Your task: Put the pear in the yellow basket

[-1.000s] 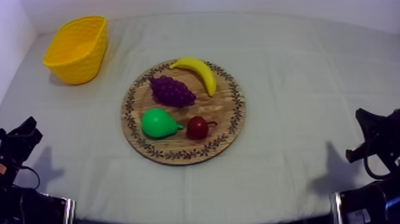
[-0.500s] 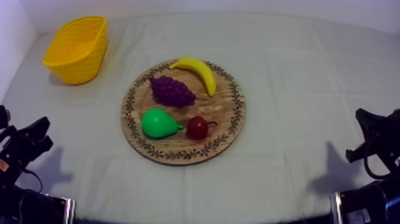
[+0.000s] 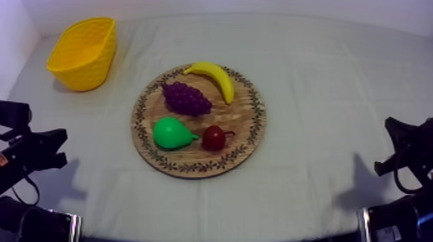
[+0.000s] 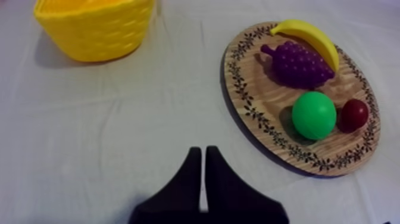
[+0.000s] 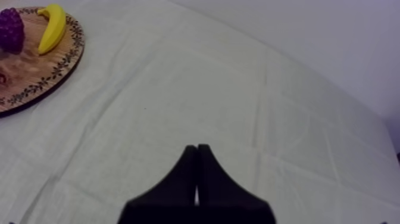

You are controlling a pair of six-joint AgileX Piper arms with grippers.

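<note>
Cloth (image 3: 322, 83), grey-white, covers the desk (image 3: 290, 206) below a pale wall (image 3: 225, 5); left gripper (image 4: 202, 152) and right gripper (image 5: 196, 149) closed empty, pear (image 4: 313, 115) ahead-right of the left, yellow basket (image 4: 92, 33) ahead-left.

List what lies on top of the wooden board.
Four toy fruits lie on the wooden board: a banana at the far rim, a bunch of grapes beside it, the pear and a small red fruit nearer. The wood beneath each is covered.

You'll find the pear (image 3: 171, 133) at the near left of the wooden board (image 3: 246, 126), the small red fruit (image 3: 213, 138) just right of it, grapes (image 3: 185, 98) and banana (image 3: 212, 77) behind; the yellow basket (image 3: 80, 51) stands far left.
</note>
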